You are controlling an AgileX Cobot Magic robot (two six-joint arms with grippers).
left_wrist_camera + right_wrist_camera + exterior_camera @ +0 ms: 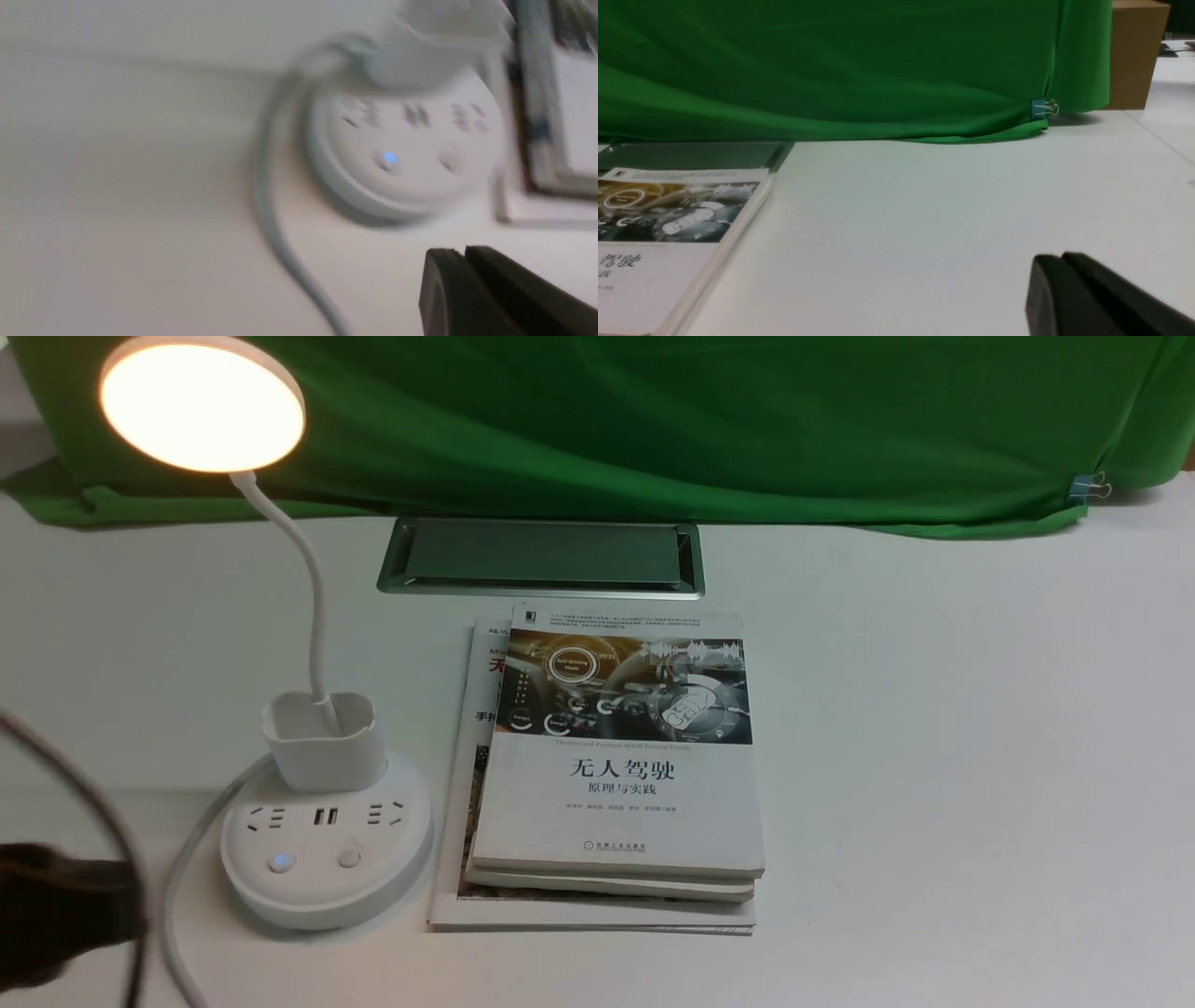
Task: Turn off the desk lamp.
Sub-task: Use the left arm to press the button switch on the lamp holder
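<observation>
The white desk lamp [325, 845] stands at the front left of the table. Its round disc head [203, 403] glows, lit, on a thin gooseneck rising from a square cup [324, 739]. The round base carries sockets and two buttons: the left one [279, 861] shows a blue light, the right one [349, 857] is plain. My left gripper [462, 254] is shut and empty, hovering near the table short of the base [406, 149]; in the front view it is a dark blur [56, 910] left of the lamp. My right gripper [1057, 259] is shut and empty over bare table.
A stack of books [616, 775] lies just right of the lamp base. The lamp's grey cord [177, 896] runs forward off the base's left side. A metal cable hatch [541, 555] sits behind the books. A green cloth [653, 420] hangs at the back.
</observation>
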